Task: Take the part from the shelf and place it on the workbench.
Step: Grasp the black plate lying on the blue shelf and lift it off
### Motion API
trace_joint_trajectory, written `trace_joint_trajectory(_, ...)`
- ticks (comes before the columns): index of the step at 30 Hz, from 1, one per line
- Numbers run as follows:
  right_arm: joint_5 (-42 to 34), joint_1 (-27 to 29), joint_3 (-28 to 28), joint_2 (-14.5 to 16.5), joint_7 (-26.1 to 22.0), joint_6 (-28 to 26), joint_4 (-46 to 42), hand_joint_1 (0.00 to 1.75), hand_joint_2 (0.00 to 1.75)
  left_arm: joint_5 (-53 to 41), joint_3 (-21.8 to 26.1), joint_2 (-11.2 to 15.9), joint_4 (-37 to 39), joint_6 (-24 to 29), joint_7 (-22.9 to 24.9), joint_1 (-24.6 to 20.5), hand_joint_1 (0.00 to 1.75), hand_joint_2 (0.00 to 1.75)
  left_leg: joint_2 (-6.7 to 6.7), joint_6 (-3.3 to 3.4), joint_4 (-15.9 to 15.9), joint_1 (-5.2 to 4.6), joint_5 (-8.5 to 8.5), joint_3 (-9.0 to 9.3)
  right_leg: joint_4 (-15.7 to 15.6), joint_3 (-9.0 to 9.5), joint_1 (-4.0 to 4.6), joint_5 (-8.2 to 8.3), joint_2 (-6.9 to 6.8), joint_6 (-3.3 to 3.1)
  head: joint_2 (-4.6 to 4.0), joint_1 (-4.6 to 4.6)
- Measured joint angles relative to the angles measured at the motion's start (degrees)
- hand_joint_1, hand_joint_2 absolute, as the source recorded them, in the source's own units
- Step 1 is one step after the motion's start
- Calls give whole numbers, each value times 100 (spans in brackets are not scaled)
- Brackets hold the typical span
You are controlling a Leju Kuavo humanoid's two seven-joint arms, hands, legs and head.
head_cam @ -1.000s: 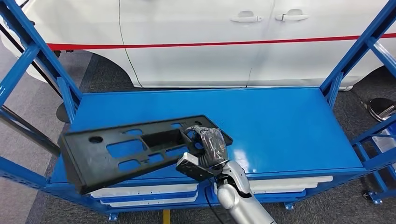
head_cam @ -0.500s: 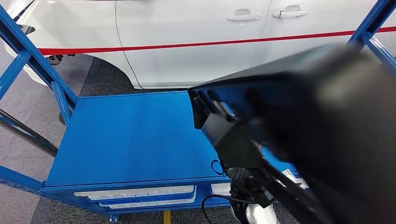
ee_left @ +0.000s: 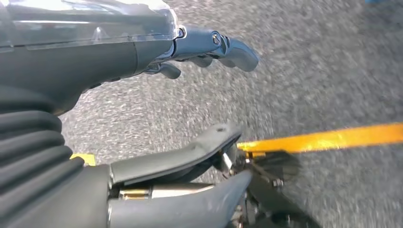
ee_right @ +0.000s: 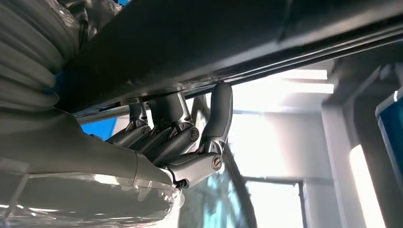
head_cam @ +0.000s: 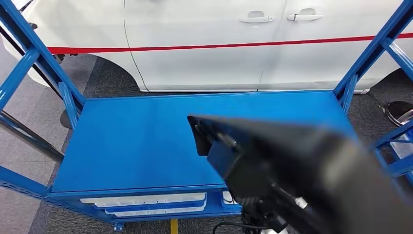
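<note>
The black plastic part (head_cam: 311,175) hangs close to the head camera, blurred, covering the lower right of the head view and off the blue shelf top (head_cam: 131,141). In the right wrist view my right hand (ee_right: 176,133) grips the part (ee_right: 214,38), its fingers (ee_right: 219,109) hooked up over the part's edge. My left hand (ee_left: 190,95) hangs over the grey floor, fingers spread, holding nothing.
A white car (head_cam: 204,44) with a red stripe stands just behind the shelf. Blue slanted posts (head_cam: 29,53) frame the shelf on both sides. White parts (head_cam: 146,201) lie on a lower level. A yellow line (ee_left: 332,137) crosses the floor beneath my left hand.
The part has gone from being held above the shelf top in my right hand to being raised near the camera. In the last half second it dropped slightly in the picture.
</note>
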Motion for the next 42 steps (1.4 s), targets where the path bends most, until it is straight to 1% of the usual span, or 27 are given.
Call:
trace_joint_trajectory(2, 87, 175, -11, -9, -223, 206, 148, 175, 175, 7, 80, 0, 0, 9, 47, -1, 0, 175, 6, 20, 1, -5, 14, -16, 746, -339, -27, -392, -1, 40, 0, 0)
trace_joint_trajectory(3, 102, 266, -22, -11, -310, 285, 220, 175, 175, 9, 117, 0, 0, 4, 65, -1, 0, 175, 6, 22, 11, -6, 19, -25, 1039, -470, -43, -498, -2, 57, 0, 1)
trace_joint_trajectory(4, 106, 356, -39, -11, -387, 359, 294, 175, 175, 10, 154, 0, 0, -10, 77, -1, 0, 175, 5, 21, 25, -4, 23, -32, 1141, -510, -60, -491, -4, 72, 0, 1)
trace_joint_trajectory(5, 102, 443, -62, -10, -449, 416, 357, 175, 175, 9, 189, 0, 0, -29, 84, -1, 0, 175, 2, 16, 43, -2, 22, -39, 1012, -435, -79, -376, -5, 83, 1, 1)
trace_joint_trajectory(7, 80, 605, -129, -6, -557, 507, 462, 175, 175, -8, 250, -3, 0, -64, 88, -1, 0, 175, -11, -17, 93, 6, -1, -54, 276, -54, -111, -21, -7, 88, 1, 1)
trace_joint_trajectory(9, 49, 754, -196, 5, -639, 559, 518, 175, 175, -51, 293, -6, 0, -71, 86, 1, 0, 175, -18, -77, 159, -7, -26, -85, -273, 209, -95, 181, 4, 59, 1, -1)
trace_joint_trajectory(13, -2, 1121, -287, 14, -963, 522, 573, 175, 175, -165, 330, -5, 0, -71, 70, 9, 0, 175, -23, -208, 201, 9, -41, -126, -365, 191, -61, 272, 5, -88, 0, -1)
trace_joint_trajectory(14, -9, 1206, -292, 11, -1069, 487, 584, 175, 175, -192, 335, -4, 0, -72, 65, 10, 0, 175, -19, -236, 298, 20, -159, -163, -385, 169, -67, 307, -7, -143, 0, -2)
trace_joint_trajectory(16, -16, 1346, -294, 7, -1214, 421, 594, 175, 175, -240, 339, -2, 0, -77, 54, 10, 0, 175, -8, -275, 820, 36, -618, -339, -404, 92, -67, 384, -27, -225, 0, -3)
trace_joint_trajectory(18, -17, 1444, -294, -3, -1262, 364, 594, 175, 175, -277, 339, 1, 0, -82, 42, 9, 0, 175, -6, -294, 1508, 39, -1052, -534, -397, -23, -38, 463, -33, -252, 0, -2)
trace_joint_trajectory(19, -17, 1478, -294, -9, -1268, 337, 594, 175, 175, -293, 339, 4, 0, -84, 35, 9, 0, 175, -6, -290, 1666, 37, -1129, -528, -392, -83, -21, 505, -34, -256, 0, -3)
trace_joint_trajectory(20, -19, 1504, -295, -15, -1271, 308, 592, 175, 175, -307, 339, 7, 0, -85, 27, 9, 0, 175, -7, -272, 1605, 32, -1102, -409, -386, -141, -5, 548, -34, -255, 0, -3)
trace_joint_trajectory(21, -21, 1527, -298, -21, -1272, 278, 585, 175, 175, -326, 339, 10, 0, -86, 16, 7, 0, 175, -7, -240, 1304, 22, -986, -166, -381, -197, 9, 594, -32, -251, 1, -3)
trace_joint_trajectory(23, -28, 1576, -307, -30, -1274, 207, 547, 175, 175, -374, 338, 25, -3, -89, -13, -4, 0, 175, -2, -154, 418, -20, -740, 435, -375, -273, 33, 689, -33, -227, 1, -1)
trace_joint_trajectory(24, -33, 1603, -314, -37, -1275, 173, 514, 175, 175, -402, 336, 33, -5, -92, -31, -13, 0, 175, 1, -122, 91, -47, -662, 628, -377, -293, 35, 733, -36, -200, 1, 0)
trace_joint_trajectory(25, -38, 1628, -319, -44, -1275, 148, 480, 175, 175, -425, 335, 40, -7, -95, -43, -16, 0, 175, 3, -97, -73, -75, -629, 709, -381, -301, 28, 776, -42, -166, 0, 1)
trace_joint_trajectory(28, -48, 1698, -335, -65, -1275, 111, 385, 175, 175, -472, 334, 47, -7, -99, -50, 6, 0, 175, 22, -27, -137, -103, -482, 644, -430, -315, -14, 897, -44, -58, 0, -3)
trace_joint_trajectory(29, -51, 1725, -341, -75, -1275, 96, 355, 175, 175, -479, 333, 47, -5, -98, -43, 12, 0, 175, 37, 6, -172, -88, -394, 597, -393, -347, -14, 811, -34, -29, 0, -3)
trace_joint_trajectory(30, -54, 1752, -348, -86, -1274, 80, 329, 175, 175, -483, 333, 47, -4, -97, -35, 15, 0, 175, 56, 38, -209, -67, -296, 533, -268, -398, -15, 614, -23, -1, 0, -2)
trace_joint_trajectory(31, -57, 1775, -355, -97, -1274, 59, 308, 175, 175, -488, 332, 46, -2, -95, -26, 18, 0, 175, 76, 61, -234, -48, -206, 455, -21, -467, -21, 307, -15, 24, 0, -2)
trace_joint_trajectory(33, -65, 1810, -365, -111, -1273, 23, 281, 175, 175, -508, 332, 49, -2, -90, -9, 27, 0, 175, 90, 82, -220, -50, -79, 294, 684, -589, -45, -282, -11, 76, 0, -2)
trace_joint_trajectory(34, -70, 1827, -370, -117, -1273, 6, 269, 175, 175, -519, 332, 48, -2, -89, 7, 30, 0, 175, 97, 73, -197, -48, -27, 205, 1002, -603, -58, -395, -13, 100, 0, -2)
trace_joint_trajectory(35, -76, 1845, -375, -122, -1273, -10, 256, 175, 175, -531, 332, 48, -2, -88, 24, 32, 0, 175, 102, 59, -163, -43, 19, 115, 1169, -544, -71, -353, -13, 121, 0, -2)
trace_joint_trajectory(36, -85, 1866, -381, -128, -1273, -23, 242, 175, 175, -539, 332, 46, -2, -87, 44, 34, 0, 175, 104, 39, -118, -36, 57, 19, 1134, -384, -86, -213, -14, 139, 0, -3)
trace_joint_trajectory(38, -107, 1900, -390, -136, -1273, -37, 204, 175, 175, -550, 332, 42, -2, -87, 71, 40, 0, 175, 101, -10, 6, -25, 103, -150, 497, 206, -119, 9, -12, 157, 0, -2)
trace_joint_trajectory(40, -134, 1917, -394, -139, -1274, -26, 161, 175, 175, -552, 333, 39, -2, -88, 86, 47, 0, 175, 90, -68, 134, -34, 134, -256, -261, 734, -112, -103, -2, 116, 0, -4)
trace_joint_trajectory(42, -164, 1930, -397, -143, -1275, 7, 135, 175, 175, -552, 335, 41, -2, -93, 101, 60, 0, 175, 83, -148, 183, -40, 195, -299, -519, 859, -76, -201, 0, 26, 0, -6)
